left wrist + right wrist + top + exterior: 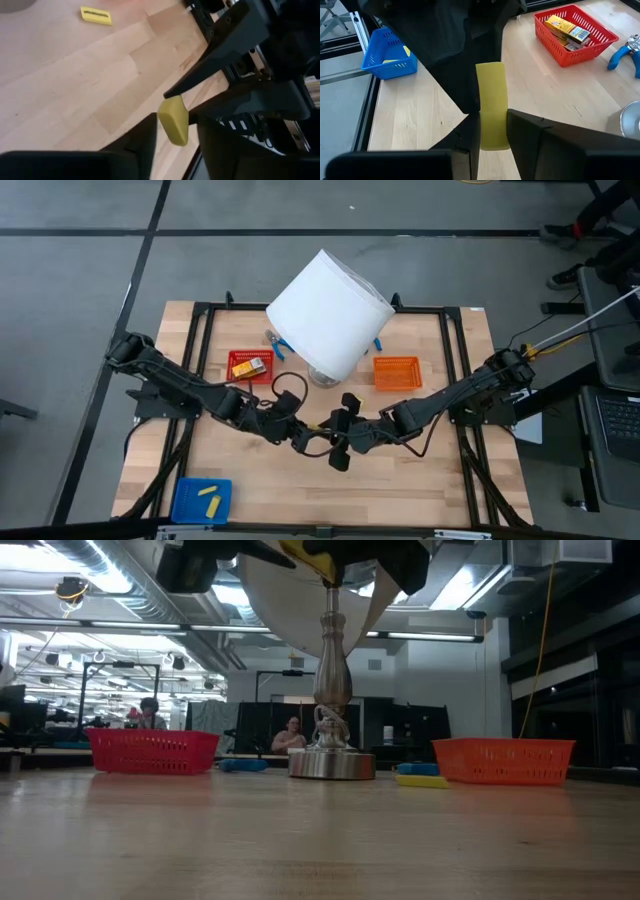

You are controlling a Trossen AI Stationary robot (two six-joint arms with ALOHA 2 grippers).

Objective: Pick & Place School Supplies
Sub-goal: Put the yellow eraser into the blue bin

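Note:
A plain yellow stick (pixel 492 102) hangs in the air over the table's middle, between my two grippers, which meet tip to tip (pixel 325 425). My left gripper (pixel 176 142) comes in from the table's left and my right gripper (pixel 493 132) from its right. The right one is shut on one end of the stick, and the left one is closing on the other. In the low view only a bit of yellow (pixel 310 554) shows under the dark fingers. Two more yellow sticks lie in the blue tray (pixel 202 500). Yellow-orange packets fill the red basket (pixel 572 30). My left gripper is closing on the yellow stick's end (pixel 175 135) with its two fingers, coming slanted downward from the table's left, with the stick running on along the fingers toward the other gripper. The stick is lifted clear of the table. My right gripper pinches the stick's opposite end (pixel 493 140) between its two fingers (pixel 522 127), slanted downward from the table's right, fingers along the stick. The rest of the stick reaches forward into the left gripper.
The white-shaded lamp (pixel 328 312) stands behind the grippers on its metal base (pixel 331 762). The orange basket (pixel 397 372) sits to its right. A blue-handled tool (pixel 622 52) lies near the lamp base. A loose yellow packet (pixel 96 15) lies on the wood. People sit beyond the table.

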